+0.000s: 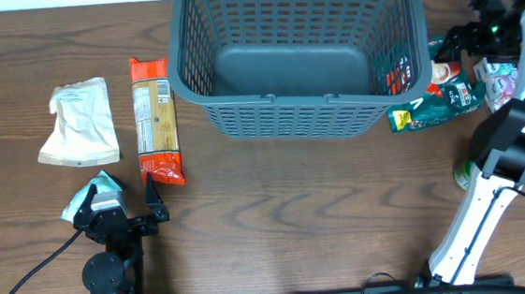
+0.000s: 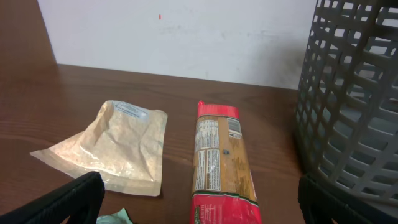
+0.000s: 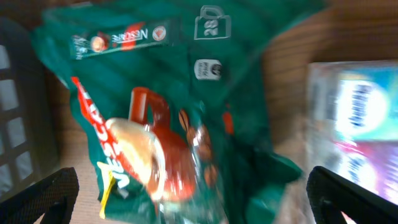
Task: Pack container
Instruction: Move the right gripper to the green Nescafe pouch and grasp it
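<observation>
Hovering: right fingers (image 3: 38,198) wide over green Nescafé pouch (image 3: 174,124) | brand legible only from right wrist | left fingers (image 2: 69,200) wide

Matte black with a silver-grey block on the left arm (image 1: 107,262), round joint housing at its base, thin black cable (image 1: 27,275) curling away. On the right arm (image 1: 479,214), a long white link between blocky black joints, tiny green light (image 1: 494,27) near the wrist. Blunt black fingers (image 2: 68,199) on left gripper (image 1: 122,207) and right gripper (image 3: 199,208).

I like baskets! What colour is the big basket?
The basket is dark grey, clearest in the overhead view.
</observation>
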